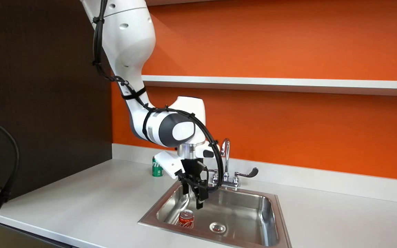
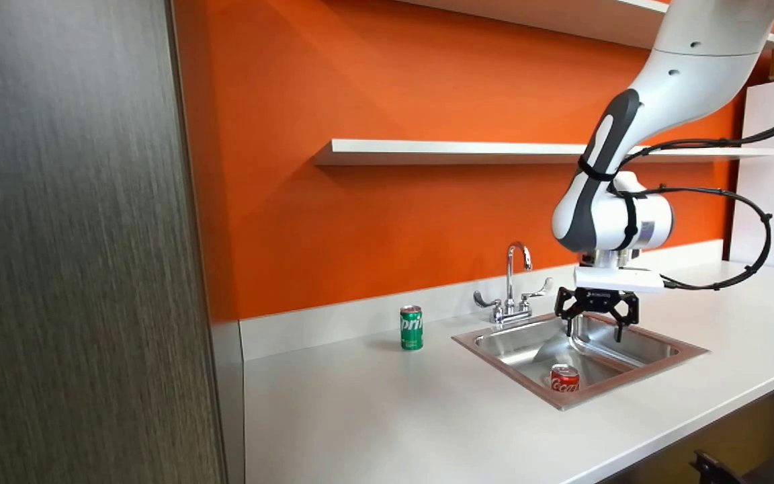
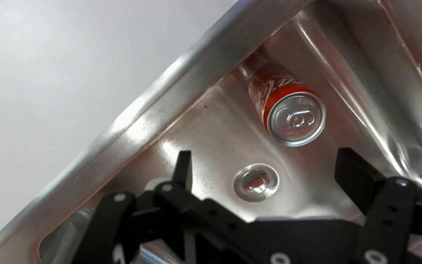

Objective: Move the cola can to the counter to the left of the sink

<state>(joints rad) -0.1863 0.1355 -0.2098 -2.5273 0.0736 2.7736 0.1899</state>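
Observation:
The red cola can (image 1: 186,219) stands upright on the floor of the steel sink (image 1: 283,220), near a front corner of the basin. Its silvery top and red side also show in an exterior view (image 2: 564,378) and in the wrist view (image 3: 280,99). My gripper (image 2: 594,335) is open and empty above the basin, higher than the can and apart from it. In the wrist view the can lies ahead of the gap between the fingers (image 3: 263,157), and the round drain (image 3: 256,182) shows between them. The light-grey counter (image 2: 373,417) surrounds the sink.
A green can (image 2: 411,328) stands on the counter near the backsplash, beside the sink. The chrome faucet (image 2: 510,282) with two handles rises behind the basin. A white wall shelf (image 1: 281,82) runs along the orange wall. A dark panel (image 1: 47,86) bounds the counter's end.

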